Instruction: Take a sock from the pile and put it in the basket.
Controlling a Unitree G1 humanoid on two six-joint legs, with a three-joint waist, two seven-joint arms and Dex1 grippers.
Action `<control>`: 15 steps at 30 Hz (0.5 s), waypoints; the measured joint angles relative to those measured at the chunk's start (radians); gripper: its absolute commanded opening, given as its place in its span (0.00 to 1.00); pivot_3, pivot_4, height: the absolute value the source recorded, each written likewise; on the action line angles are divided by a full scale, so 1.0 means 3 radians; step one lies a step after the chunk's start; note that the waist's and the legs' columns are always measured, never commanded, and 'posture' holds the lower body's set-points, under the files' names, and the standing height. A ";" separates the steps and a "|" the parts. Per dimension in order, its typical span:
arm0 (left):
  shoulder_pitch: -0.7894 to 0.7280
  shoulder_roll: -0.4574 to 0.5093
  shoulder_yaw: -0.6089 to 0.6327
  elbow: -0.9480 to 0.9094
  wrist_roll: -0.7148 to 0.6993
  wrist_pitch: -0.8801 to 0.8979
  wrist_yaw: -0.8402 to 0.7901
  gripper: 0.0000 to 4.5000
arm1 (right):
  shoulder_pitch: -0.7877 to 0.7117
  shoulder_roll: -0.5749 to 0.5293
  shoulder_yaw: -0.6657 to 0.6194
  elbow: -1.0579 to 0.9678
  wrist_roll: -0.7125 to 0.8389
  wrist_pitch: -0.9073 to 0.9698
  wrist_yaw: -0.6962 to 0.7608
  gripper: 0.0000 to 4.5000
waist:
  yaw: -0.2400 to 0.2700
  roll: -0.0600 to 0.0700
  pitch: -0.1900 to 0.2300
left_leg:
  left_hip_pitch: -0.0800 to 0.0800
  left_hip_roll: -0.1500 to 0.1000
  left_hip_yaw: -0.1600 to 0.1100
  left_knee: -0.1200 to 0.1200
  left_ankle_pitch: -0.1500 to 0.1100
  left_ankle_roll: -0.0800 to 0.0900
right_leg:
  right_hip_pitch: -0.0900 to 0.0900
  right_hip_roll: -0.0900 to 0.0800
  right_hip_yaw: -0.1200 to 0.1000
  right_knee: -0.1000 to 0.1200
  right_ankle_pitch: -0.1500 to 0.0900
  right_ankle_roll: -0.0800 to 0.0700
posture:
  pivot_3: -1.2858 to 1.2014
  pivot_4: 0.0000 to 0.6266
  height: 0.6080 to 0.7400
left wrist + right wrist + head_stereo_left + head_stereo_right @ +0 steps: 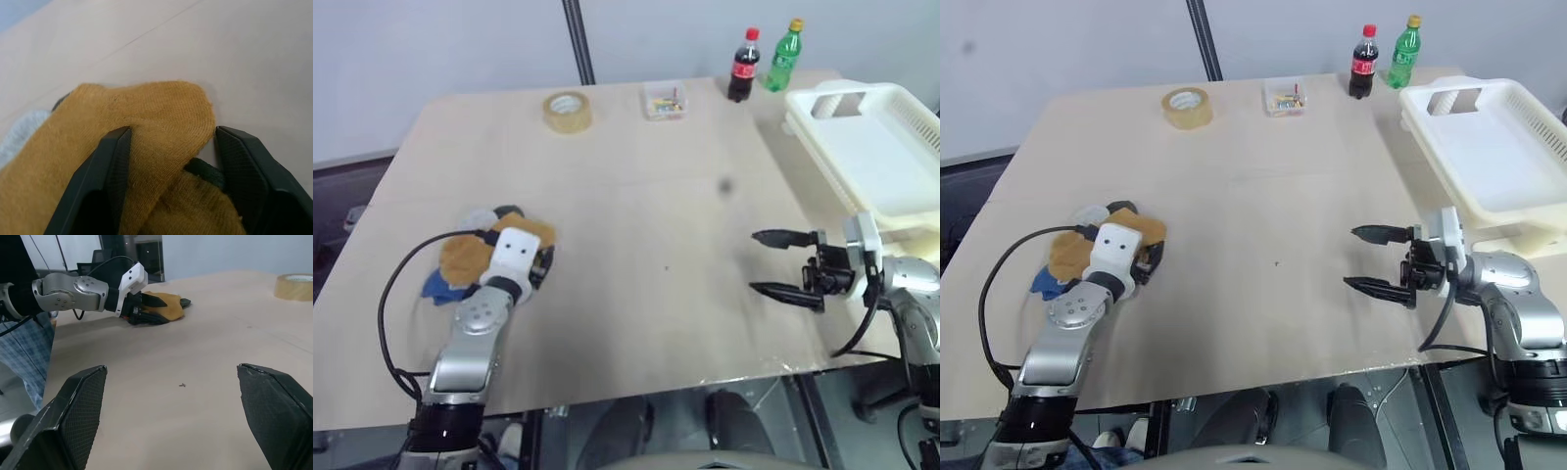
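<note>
L gripper (168, 147) is at the pile (475, 250), approx 9 o'clock of table (636, 225) centre. Jaws about half open, one finger (105, 166) each side of a mustard sock (156, 112) fold; sock sits between them but jaws aren't closed on it, so no real grip yet. Dark grey sock (205, 171) edge shows under the mustard one, light grey bit (19, 132) beside it. Blue sock (435, 287) pokes out at pile's 7 o'clock side.

R gripper (773, 264) hovers over bare table at approx 4 o'clock, pointing sideways toward L arm, jaws spread fully, nothing in them. Well apart from the pile.

Basket (891, 147) is at 2 o'clock, on table's R edge, overhanging a bit, no socks inside it. R gripper near its front end, not touching.

Far edge, 12 o'clock: tape roll (567, 110), small clear box (664, 101) w/ small items. At 1 o'clock: cola bottle (743, 66) & green bottle (783, 57), upright, just beside basket's far corner.
</note>
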 measured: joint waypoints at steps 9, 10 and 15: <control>-0.0019 0.0040 -0.0008 0.0019 0.0136 -0.0067 -0.0051 0.01 | 0.0047 0.0018 0.0003 -0.0038 -0.0002 -0.0021 -0.0019 1.00 | -0.0001 0.0000 0.0000 | -0.0001 0.0000 0.0000 0.0000 0.0000 0.0000 | 0.0000 0.0000 0.0000 -0.0001 0.0000 0.0000 | 0.52 0.24 1.00; -0.0003 0.0040 -0.0007 0.0007 0.0140 -0.0068 -0.0054 0.01 | 0.0058 0.0018 0.0003 -0.0043 -0.0002 -0.0021 -0.0024 1.00 | -0.0002 0.0000 0.0000 | -0.0001 0.0000 0.0000 0.0000 0.0000 0.0000 | 0.0000 0.0000 0.0000 -0.0001 0.0000 0.0000 | 0.52 0.24 1.00; 0.0067 0.0039 0.0001 -0.0060 0.0159 -0.0067 -0.0055 0.01 | 0.0074 0.0018 0.0003 -0.0060 -0.0002 -0.0020 -0.0042 1.00 | -0.0004 0.0000 0.0000 | -0.0001 0.0000 0.0000 0.0000 0.0000 0.0000 | 0.0000 0.0000 0.0001 -0.0001 0.0000 0.0000 | 0.52 0.24 1.00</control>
